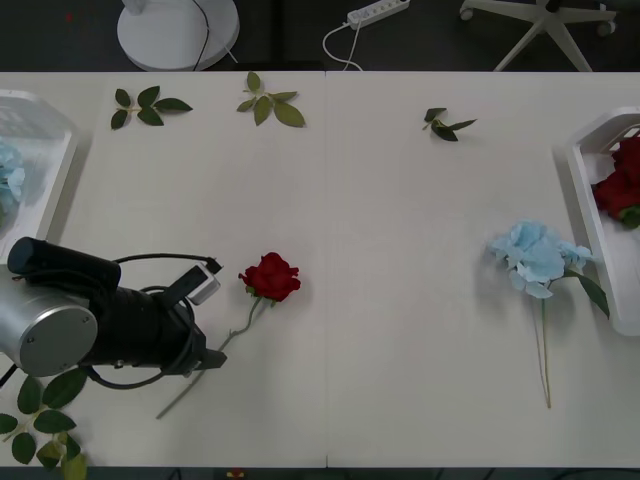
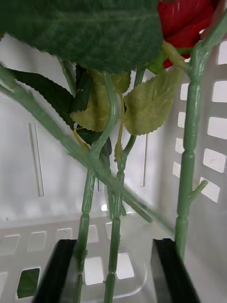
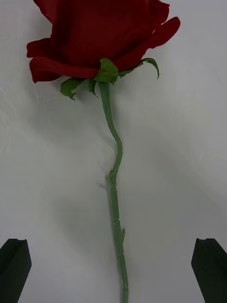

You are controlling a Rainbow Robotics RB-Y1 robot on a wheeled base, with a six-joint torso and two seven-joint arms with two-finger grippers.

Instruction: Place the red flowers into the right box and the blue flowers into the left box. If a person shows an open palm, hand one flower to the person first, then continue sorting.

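On the table, the left gripper (image 3: 113, 270) hovers spread wide over a red rose (image 1: 270, 276), its stem running between the fingers. The right gripper (image 2: 113, 272), fingers apart astride green stems (image 2: 115, 227), sits inside the right box (image 1: 592, 215); a blue flower (image 1: 532, 258) lies just beside that box.

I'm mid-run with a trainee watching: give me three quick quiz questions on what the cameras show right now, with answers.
1. True or false: the left gripper is open, its black fingers either side of the deep-red artificial rose's thin green stem on the white table.
2. Which flower lies loose beside the shallow white plastic right box? A. pale-blue hydrangea-like cluster B. red rose
3. Fill in: the right gripper is over the ___ box.

Key: 1 true; 2 A; 3 right.
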